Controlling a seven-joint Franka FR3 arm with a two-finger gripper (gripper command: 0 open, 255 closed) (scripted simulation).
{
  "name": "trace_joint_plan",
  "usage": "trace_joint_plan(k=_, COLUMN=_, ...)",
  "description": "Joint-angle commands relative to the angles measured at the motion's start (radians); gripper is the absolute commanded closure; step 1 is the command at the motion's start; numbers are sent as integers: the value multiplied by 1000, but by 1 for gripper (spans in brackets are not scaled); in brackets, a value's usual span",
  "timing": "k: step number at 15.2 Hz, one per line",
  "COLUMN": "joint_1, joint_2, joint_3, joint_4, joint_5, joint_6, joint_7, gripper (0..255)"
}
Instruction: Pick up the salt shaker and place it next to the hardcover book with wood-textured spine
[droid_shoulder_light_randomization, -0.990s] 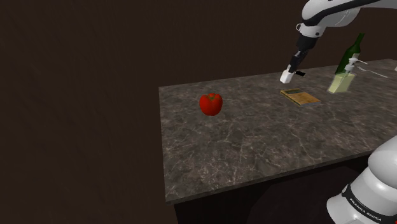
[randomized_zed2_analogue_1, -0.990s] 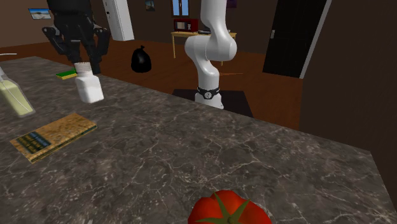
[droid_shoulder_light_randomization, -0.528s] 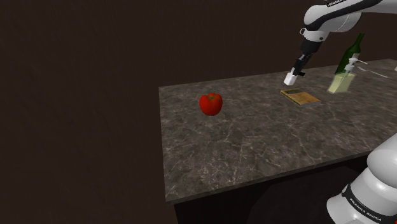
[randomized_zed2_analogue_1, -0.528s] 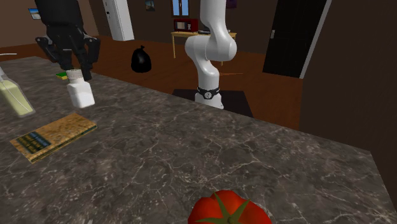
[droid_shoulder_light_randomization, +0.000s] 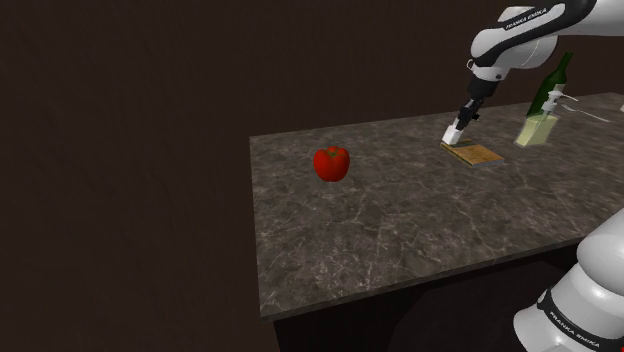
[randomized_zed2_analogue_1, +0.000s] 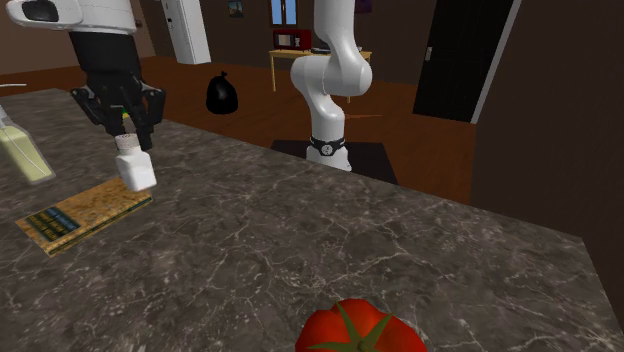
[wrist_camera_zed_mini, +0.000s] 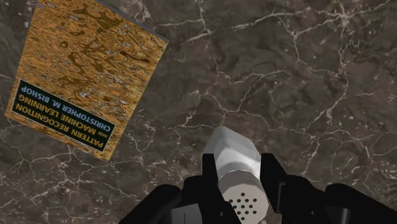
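Two readable texts: a book's title and the arm maker's name
In the wrist view the hardcover book (wrist_camera_zed_mini: 83, 70), with a mottled orange-brown cover, has a dark strip (wrist_camera_zed_mini: 62, 119) along one edge. Yellow capitals on it read "PATTERN RECOGNITION AND MACHINE LEARNING" and light blue ones "CHRISTOPHER M. BISHOP". In the shoulder view the white arm (droid_shoulder_light_randomization: 598, 262) at the lower right wears a black ring (droid_shoulder_light_randomization: 562, 322) printed "FRANKA EMIKA". The dark lettering on its upper link (droid_shoulder_light_randomization: 527, 17) is too small to be sure of

White salt shaker (wrist_camera_zed_mini: 236, 156); mottled orange-brown book (wrist_camera_zed_mini: 89, 70); dark veined counter (droid_shoulder_light_randomization: 400, 220); red tomato (droid_shoulder_light_randomization: 331, 162).
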Motion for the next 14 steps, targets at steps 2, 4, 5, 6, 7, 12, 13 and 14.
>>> trace_joint_plan(k=2, joint_1=0, joint_2=9, joint_3=-1, joint_4=-31, joint_5=5, joint_6=40, joint_7=-6, gripper=255)
trace_joint_plan(k=4, joint_1=0, joint_2=19, joint_3=-2, joint_4=-48, joint_5=10, joint_6=66, joint_7=-12, gripper=255)
trace_joint_plan(k=5, joint_1=0, joint_2=25, joint_3=-2, joint_4=-56, joint_5=13, joint_6=80, joint_7=-14, gripper=255)
trace_joint_plan(k=6, joint_1=0, joint_2=30, joint_3=-3, joint_4=-64, joint_5=16, joint_6=93, joint_7=-17, gripper=255)
trace_joint_plan(k=7, joint_1=0, joint_2=36, joint_3=-3, joint_4=-72, joint_5=20, joint_6=106, joint_7=-20, gripper=255)
trace_joint_plan(k=12, joint_1=1, joint_2=68, joint_3=-4, joint_4=-107, joint_5=38, joint_6=171, joint_7=-38, gripper=255)
trace_joint_plan(k=13, joint_1=1, joint_2=76, joint_3=-5, joint_4=-114, joint_5=43, joint_6=184, joint_7=-41, gripper=255)
trace_joint_plan(k=14, joint_1=1, joint_2=83, joint_3=-5, joint_4=-120, joint_5=47, joint_6=197, joint_7=-45, gripper=255)
